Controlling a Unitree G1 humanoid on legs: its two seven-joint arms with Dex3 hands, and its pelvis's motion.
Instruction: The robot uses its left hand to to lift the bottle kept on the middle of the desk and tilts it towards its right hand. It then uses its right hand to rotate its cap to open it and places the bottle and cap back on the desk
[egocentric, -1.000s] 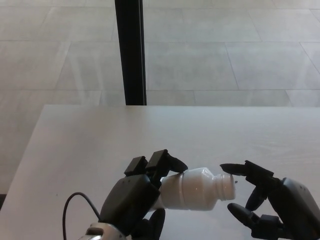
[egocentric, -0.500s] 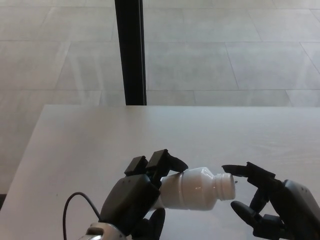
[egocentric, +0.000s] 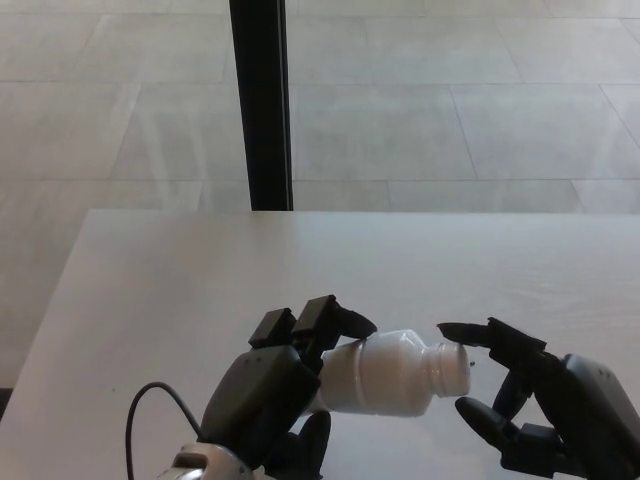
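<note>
Since half a second ago the right hand (egocentric: 545, 405) has edged back in toward the bottle's mouth, and the bottle (egocentric: 385, 372) has tipped up a touch. At the left, a thin black cable (egocentric: 150, 405) loops over the desk (egocentric: 180, 280). The left hand (egocentric: 275, 395) has its fingers (egocentric: 325, 322) clamped on the white bottle's base, holding it on its side above the desk, neck pointing right. The neck carries a white cap. The right hand's fingers are spread around the mouth, one fingertip just above it; they are not pinching the cap.
</note>
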